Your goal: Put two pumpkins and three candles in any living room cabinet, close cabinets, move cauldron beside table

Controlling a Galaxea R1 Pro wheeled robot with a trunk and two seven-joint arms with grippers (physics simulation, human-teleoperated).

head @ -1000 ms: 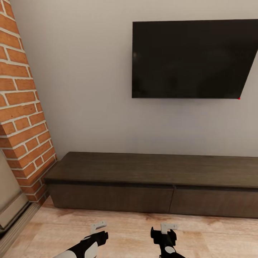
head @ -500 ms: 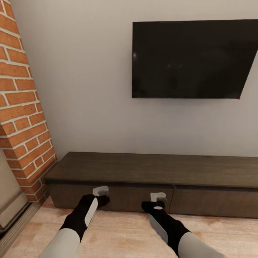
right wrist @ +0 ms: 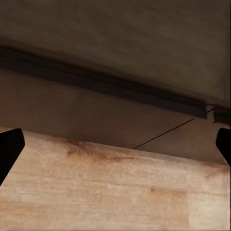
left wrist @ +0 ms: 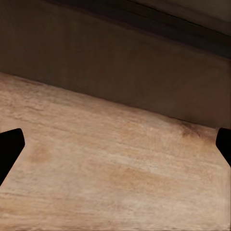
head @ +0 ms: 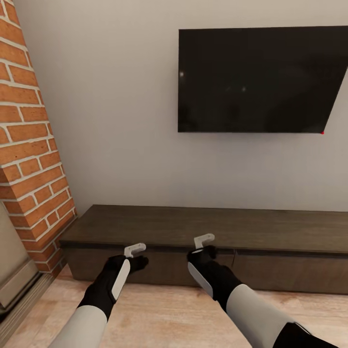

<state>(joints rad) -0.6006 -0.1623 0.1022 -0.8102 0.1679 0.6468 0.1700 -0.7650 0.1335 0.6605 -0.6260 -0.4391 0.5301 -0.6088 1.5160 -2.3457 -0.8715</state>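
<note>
Both arms reach toward the cabinet, its drawers shut. The left pincer and right pincer hang just before its top edge, fingers spread wide, empty. I'd hook the dark gap under the top and pull straight back.

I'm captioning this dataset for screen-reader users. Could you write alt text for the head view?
Both grippers, left and right, reach toward the closed drawer fronts of a long, low dark-brown cabinet on a light wood floor. A black TV hangs on the grey wall above, with a red brick chimney at left.
</note>
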